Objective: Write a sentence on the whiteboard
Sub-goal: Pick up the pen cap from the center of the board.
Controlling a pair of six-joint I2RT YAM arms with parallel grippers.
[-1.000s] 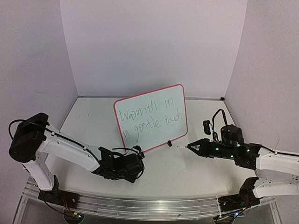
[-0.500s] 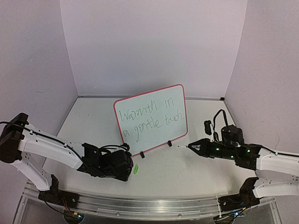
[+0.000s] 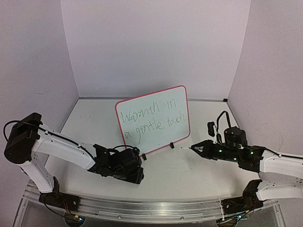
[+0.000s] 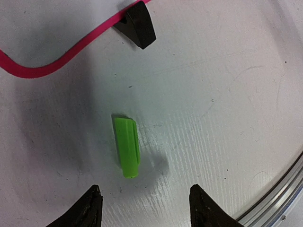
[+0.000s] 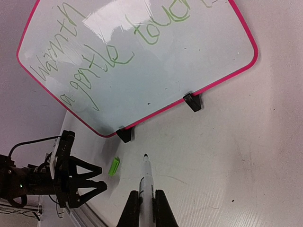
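Red-framed whiteboard (image 3: 152,119) just beyond left end effector (image 4: 145,190), released above green cap (image 4: 127,146); right end effector (image 5: 147,197) clenching marker (image 5: 146,174).

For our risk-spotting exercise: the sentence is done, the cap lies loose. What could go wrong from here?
The open left pincer hovers over the green cap near a black clip foot; a clumsy grab may knock the whiteboard. The right pincer holds the uncapped marker toward the board; drifting forward might mark the sentence.

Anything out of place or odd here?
Yes: a small bright-green plastic marker cap lies loose on the tabletop by a black foot of the pink-framed whiteboard, off the white marker the right gripper holds.
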